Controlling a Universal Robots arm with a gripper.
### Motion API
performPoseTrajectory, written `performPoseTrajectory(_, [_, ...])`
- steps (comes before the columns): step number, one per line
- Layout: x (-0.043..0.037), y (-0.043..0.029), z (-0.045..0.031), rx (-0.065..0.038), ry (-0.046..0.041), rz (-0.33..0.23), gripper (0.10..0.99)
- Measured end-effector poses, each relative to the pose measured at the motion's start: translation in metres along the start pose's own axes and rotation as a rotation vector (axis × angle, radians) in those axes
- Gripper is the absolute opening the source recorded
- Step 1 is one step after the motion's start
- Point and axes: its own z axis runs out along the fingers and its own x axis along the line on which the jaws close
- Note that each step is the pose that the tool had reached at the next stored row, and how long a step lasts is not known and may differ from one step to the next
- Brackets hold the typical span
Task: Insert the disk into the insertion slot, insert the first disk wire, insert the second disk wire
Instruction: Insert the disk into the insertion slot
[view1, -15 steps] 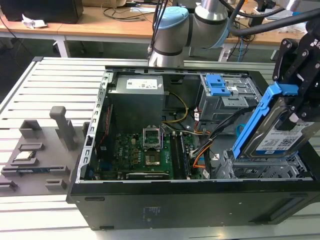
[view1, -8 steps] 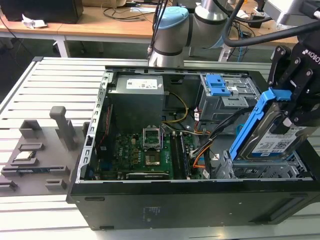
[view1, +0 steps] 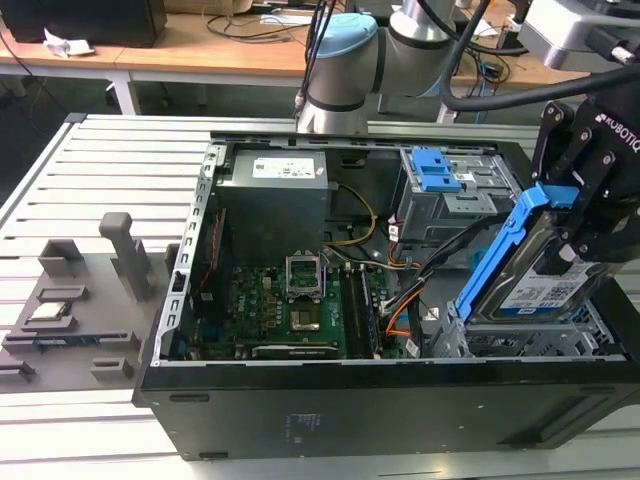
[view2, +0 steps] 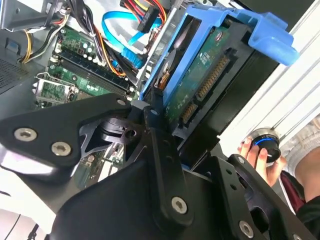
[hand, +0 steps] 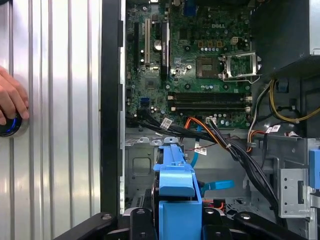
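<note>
Exterior view: jaws clamp blue-framed silver disk (view1: 530, 272) above the perforated insertion slot (view1: 540, 346).

Smooth, slightly glossy bright blue plastic on the carrier frame (view1: 497, 255). It wraps the disk (view1: 535, 285), which is bare silver metal under a white paper label. In the second wrist view the disk's other face is green circuit board. The tool (view1: 572, 228) is matt black. The insertion slot (view1: 545, 342) is dull silver perforated sheet metal. The case (view1: 350, 415) is matt black too. The bench (view1: 100, 160) is ribbed pale metal with a soft sheen, and the fixture (view1: 70, 320) on the left is matt grey plastic.
</note>
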Motion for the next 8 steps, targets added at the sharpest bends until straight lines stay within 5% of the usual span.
performPoseTrajectory(8, [-0.0001,-0.0005,0.0134,0.0,-0.0004,0.0,0.361])
